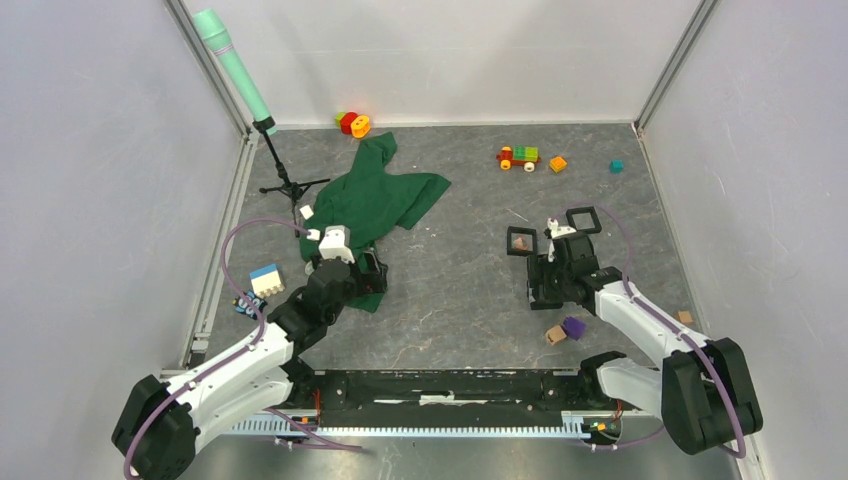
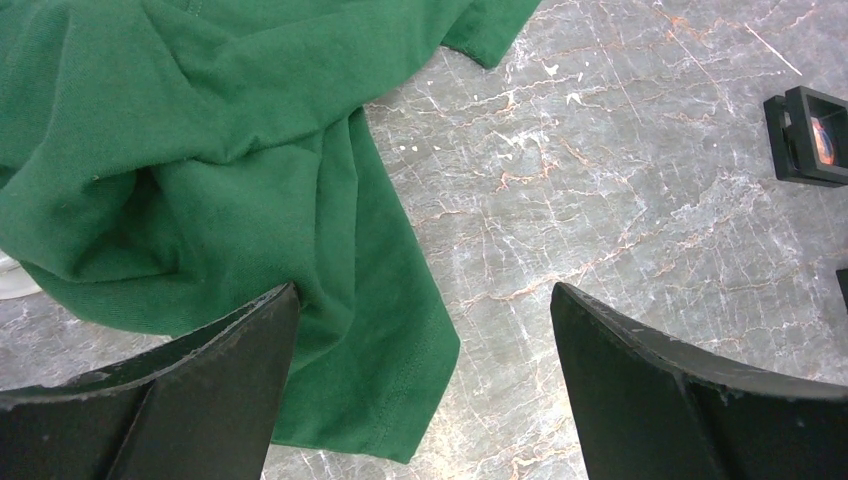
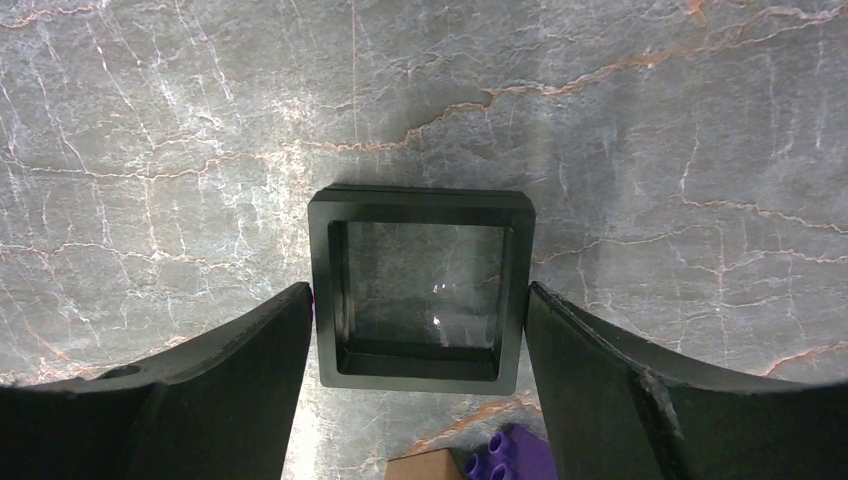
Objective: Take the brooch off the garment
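Observation:
The green garment (image 1: pixel 385 195) lies crumpled at the left-middle of the table, and it fills the upper left of the left wrist view (image 2: pixel 200 150). A tiny white piece (image 1: pixel 306 212) at its left edge looks like the brooch. In the left wrist view a white bit (image 2: pixel 12 283) peeks from under the cloth. My left gripper (image 1: pixel 365 275) is open, its jaws wide over the garment's lower hem (image 2: pixel 425 290). My right gripper (image 1: pixel 545 282) has both jaws against the sides of an empty black square frame (image 3: pixel 420 300).
Two more black square frames (image 1: pixel 521 242) (image 1: pixel 583 220) lie by the right gripper. A purple brick (image 1: pixel 573 326) and a brown block (image 1: pixel 555 335) sit near the right arm. A microphone stand (image 1: pixel 288 185) is at back left, a toy train (image 1: pixel 518 157) at the back, and a blue-white block (image 1: pixel 266 278) at left.

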### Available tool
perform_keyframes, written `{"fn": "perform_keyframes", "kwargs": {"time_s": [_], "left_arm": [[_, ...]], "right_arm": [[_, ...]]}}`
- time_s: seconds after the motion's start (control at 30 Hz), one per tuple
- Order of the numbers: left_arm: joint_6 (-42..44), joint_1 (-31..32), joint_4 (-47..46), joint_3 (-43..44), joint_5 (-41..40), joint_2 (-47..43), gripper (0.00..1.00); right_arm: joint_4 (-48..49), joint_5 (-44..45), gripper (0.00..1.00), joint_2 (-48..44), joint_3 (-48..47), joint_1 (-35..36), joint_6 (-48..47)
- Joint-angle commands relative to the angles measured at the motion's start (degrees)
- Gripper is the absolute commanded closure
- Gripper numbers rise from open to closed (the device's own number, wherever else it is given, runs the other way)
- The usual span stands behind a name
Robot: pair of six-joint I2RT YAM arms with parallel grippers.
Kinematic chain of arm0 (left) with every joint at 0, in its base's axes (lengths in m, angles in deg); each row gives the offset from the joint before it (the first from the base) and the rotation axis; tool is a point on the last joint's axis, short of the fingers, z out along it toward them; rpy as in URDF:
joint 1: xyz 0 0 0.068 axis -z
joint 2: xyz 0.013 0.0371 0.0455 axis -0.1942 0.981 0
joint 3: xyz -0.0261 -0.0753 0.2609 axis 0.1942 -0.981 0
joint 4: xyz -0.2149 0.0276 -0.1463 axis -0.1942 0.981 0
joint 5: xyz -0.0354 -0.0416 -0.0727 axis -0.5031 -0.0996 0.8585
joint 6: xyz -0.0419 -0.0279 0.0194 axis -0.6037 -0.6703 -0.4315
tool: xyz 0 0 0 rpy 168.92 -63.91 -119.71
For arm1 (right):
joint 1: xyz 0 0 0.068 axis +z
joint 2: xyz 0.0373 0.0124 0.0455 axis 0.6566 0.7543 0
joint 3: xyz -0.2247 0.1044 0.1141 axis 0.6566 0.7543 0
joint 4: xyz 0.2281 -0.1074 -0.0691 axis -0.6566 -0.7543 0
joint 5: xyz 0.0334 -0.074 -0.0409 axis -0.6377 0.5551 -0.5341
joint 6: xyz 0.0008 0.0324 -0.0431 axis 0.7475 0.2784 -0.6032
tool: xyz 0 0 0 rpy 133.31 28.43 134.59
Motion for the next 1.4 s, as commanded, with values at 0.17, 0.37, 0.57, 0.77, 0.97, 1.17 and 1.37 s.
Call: {"fn": "perform_keyframes", "kwargs": {"time_s": [0.17, 0.37, 0.57, 0.77, 0.97, 1.17, 1.37], "left_arm": [[2.13, -0.18, -3.15, -0.22, 1.27, 0.50, 0.00], [2.18, -0.21, -3.16, -0.22, 1.26, 0.37, 0.00], [2.26, -0.23, -3.33, -0.17, 1.52, 0.80, 0.00], [1.05, -0.24, -1.40, 1.16, -3.40, 1.11, 0.00], [-7.94, -0.39, 14.21, 10.42, -17.92, 3.70, 0.00], [-9.58, -3.89, 17.25, 13.45, -20.53, 6.48, 0.06], [-11.36, -8.05, 15.19, 12.20, -16.70, 8.91, 0.15]], "right_arm": [[0.32, 1.92, 0.26, 0.85, -3.20, 1.43, -0.35], [-1.10, -2.58, 0.28, -0.90, -5.14, 1.68, 0.26], [5.81, -20.14, 0.30, -0.25, -3.52, 1.69, 5.37], [18.56, -29.21, 0.33, 2.59, 0.32, 2.20, 12.79], [29.74, -32.39, 0.34, 5.96, 0.76, 4.19, 17.93], [31.05, -34.27, 0.34, 11.44, -2.04, 5.04, 16.20], [30.77, -35.76, 0.34, 13.57, -3.10, 5.31, 13.81]]}}
